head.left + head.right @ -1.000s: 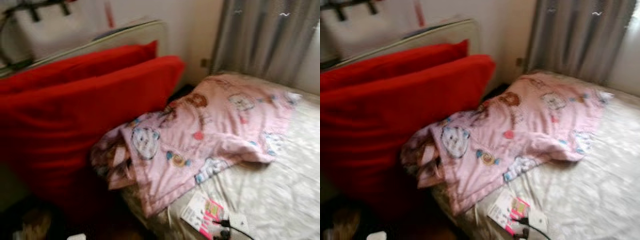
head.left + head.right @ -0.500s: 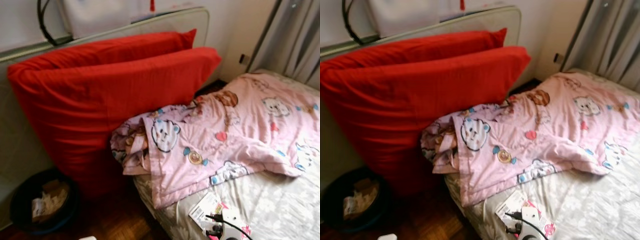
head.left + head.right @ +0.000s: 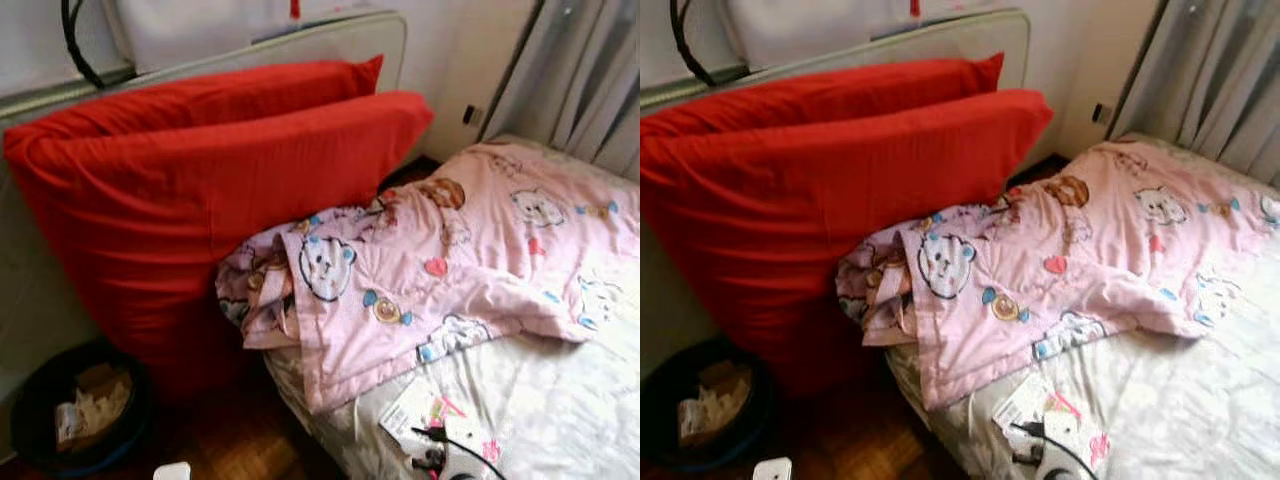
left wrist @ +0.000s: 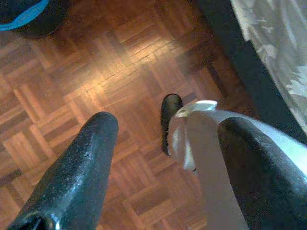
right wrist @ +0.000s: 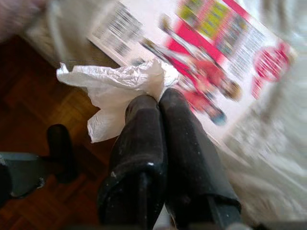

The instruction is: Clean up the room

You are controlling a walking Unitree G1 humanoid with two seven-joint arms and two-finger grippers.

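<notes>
Red cushion (image 3: pixel 220 190): matt woven cloth, smooth.
Pink blanket (image 3: pixel 450 280): soft printed cloth w/ cartoon bears, rumpled.
Bed sheet (image 3: pixel 560 410): pale patterned fabric, slight sheen.
Floor (image 4: pixel 72 81): parquet wood, glossy.
Leaflet (image 5: pixel 211 52): glossy printed paper.
Tissue (image 5: pixel 120 91): thin crinkled white paper, pinched in right gripper (image 5: pixel 160 96).
Gripper fingers (image 4: pixel 76 167): black, finely textured, semi-matt.
Curtain (image 3: pixel 590 80): grey cloth.

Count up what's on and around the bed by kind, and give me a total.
Red folded cushion: 1
Pink cartoon blanket: 1
Printed leaflet: 1
Crumpled white tissue, held in the right gripper: 1
Dark bin with paper scraps: 1
Total: 5
</notes>
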